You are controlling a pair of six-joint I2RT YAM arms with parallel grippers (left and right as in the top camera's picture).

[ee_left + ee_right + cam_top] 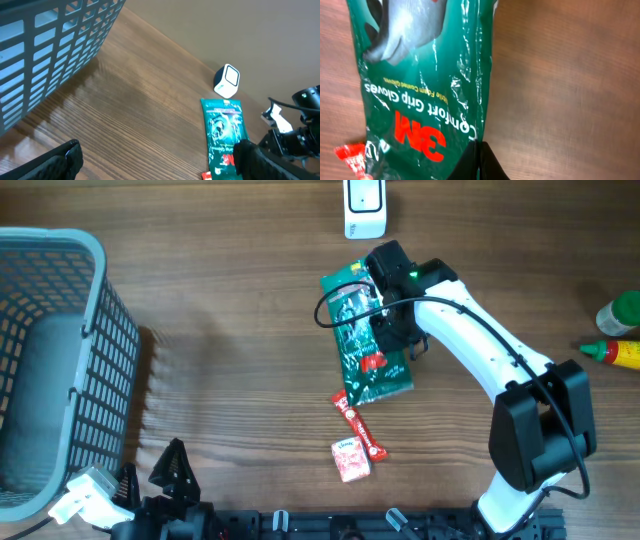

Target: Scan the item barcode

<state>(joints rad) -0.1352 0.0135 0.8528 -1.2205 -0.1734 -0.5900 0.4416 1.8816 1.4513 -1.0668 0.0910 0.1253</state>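
The item is a green 3M gloves packet (362, 355) held up off the wooden table, just below the white barcode scanner (364, 205). My right gripper (385, 315) is over the packet's right side. In the right wrist view my right gripper (479, 162) is shut, pinching the right edge of the packet (420, 90). No barcode shows on the visible face. My left gripper (160, 167) is open and empty above bare table at the front left. From there the packet (225, 130) and the scanner (227, 81) lie ahead to the right.
A grey plastic basket (50, 360) stands at the left edge. A red stick packet (358, 425) and a small red and white packet (350, 460) lie below the green packet. A green bottle (620, 312) and a red and yellow bottle (612, 352) sit at the right edge.
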